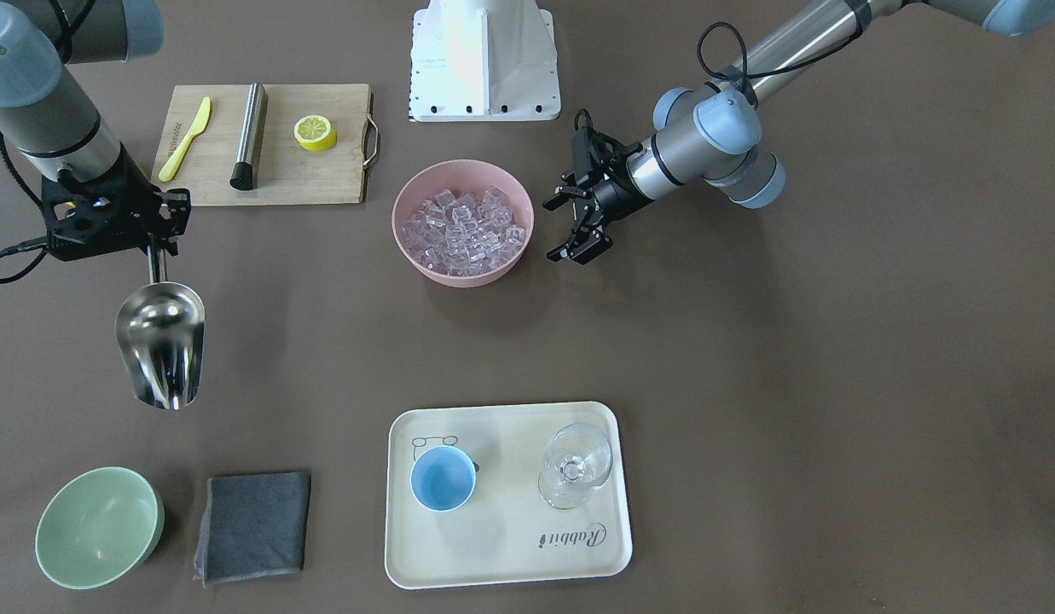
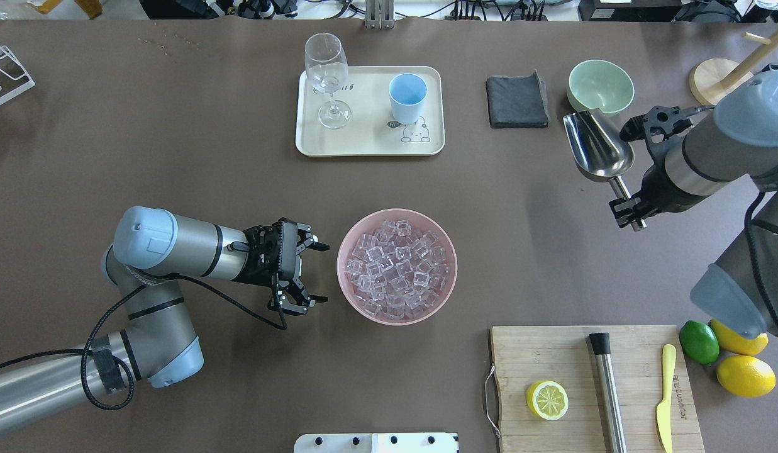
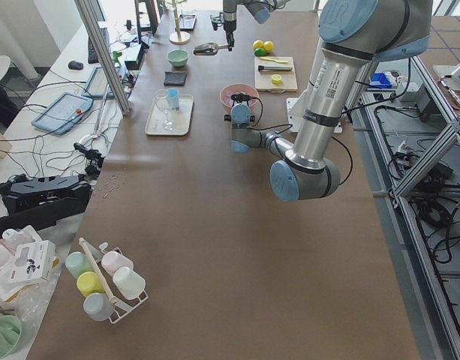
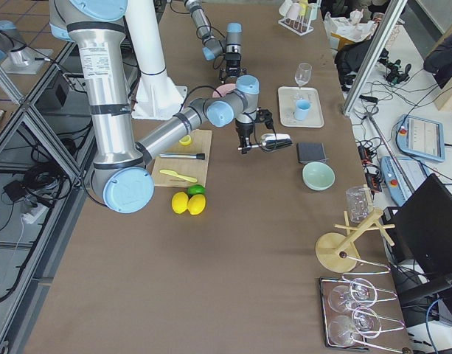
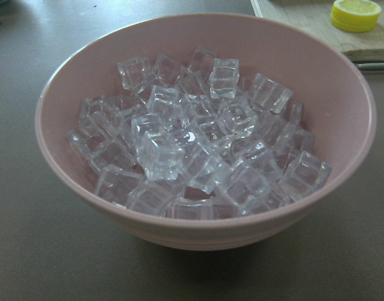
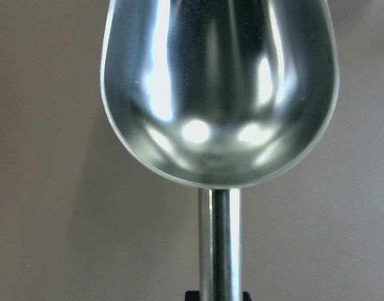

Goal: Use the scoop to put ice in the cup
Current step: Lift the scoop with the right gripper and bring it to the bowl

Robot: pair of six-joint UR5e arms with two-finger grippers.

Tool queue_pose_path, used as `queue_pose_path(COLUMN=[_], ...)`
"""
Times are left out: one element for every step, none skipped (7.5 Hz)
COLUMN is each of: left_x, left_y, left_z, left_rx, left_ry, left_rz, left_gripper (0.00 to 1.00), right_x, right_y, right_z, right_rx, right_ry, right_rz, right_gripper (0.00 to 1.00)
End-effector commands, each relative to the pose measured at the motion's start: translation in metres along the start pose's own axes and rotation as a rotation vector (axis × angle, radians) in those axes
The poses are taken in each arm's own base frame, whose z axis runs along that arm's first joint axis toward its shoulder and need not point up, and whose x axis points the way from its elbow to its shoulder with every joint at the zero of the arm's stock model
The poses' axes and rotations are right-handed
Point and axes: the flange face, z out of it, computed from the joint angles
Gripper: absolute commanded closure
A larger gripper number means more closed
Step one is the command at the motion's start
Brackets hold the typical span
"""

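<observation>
Nearest the robot, we see the left gripper (image 2: pixel 323 272) with its jaws spread wide and holding nothing, just beside the pink bowl (image 1: pixel 459 278); the ice (image 2: pixel 398 267) heaped in the bowl lies beyond the fingertips. Farther out on the other side, the right gripper (image 2: pixel 628 211) is clamped on the thin handle of the scoop (image 2: pixel 596 151). In the right wrist view its bare trough is cut off at the top. Farthest away, the cup (image 2: pixel 407 97) stands upright on the cream tray (image 2: pixel 370 141), well apart from both grippers.
</observation>
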Motion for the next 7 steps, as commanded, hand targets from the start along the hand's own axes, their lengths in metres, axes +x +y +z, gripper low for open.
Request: queue_pose_path(left_x=[-0.001,-0.001,-0.001,-0.003,-0.003,-0.004,-0.004], left_y=[0.000,0.003,0.005,0.006,0.007,0.004,0.003], left_z=[-0.003,-0.005,-0.007,-0.006,-0.004,0.003,0.005], left_rx=[0.040,0.055,0.069,0.070,0.071,0.076,0.086], left_ry=[-0.005,-0.010,-0.015,-0.020,-0.018,-0.012,-0.012], left_rz=[0.014,0.019,0.026,0.024,0.024,-0.021,-0.034], left_gripper=[0.02,0.02,0.02,0.02,0.03,0.03,0.03], right_x=[0.030,0.026,0.021,0.012,0.000,-0.007,-0.012], right_y=[-0.020,-0.022,-0.019,-0.026,-0.034,-0.041,-0.033], right_z=[-0.018,-0.020,-0.025,-0.033,-0.045,-0.057,-0.069], right_rx=[-0.022,-0.061,-0.078,-0.084,-0.150,-0.152,-0.147], right_ry=[0.020,0.028,0.000,-0.005,0.014,0.063,0.064], right_rz=[-0.230,-0.375,-0.559,-0.650,-0.654,-0.720,-0.749], right_gripper=[1.00,1.00,1.00,1.00,1.00,1.00,1.00])
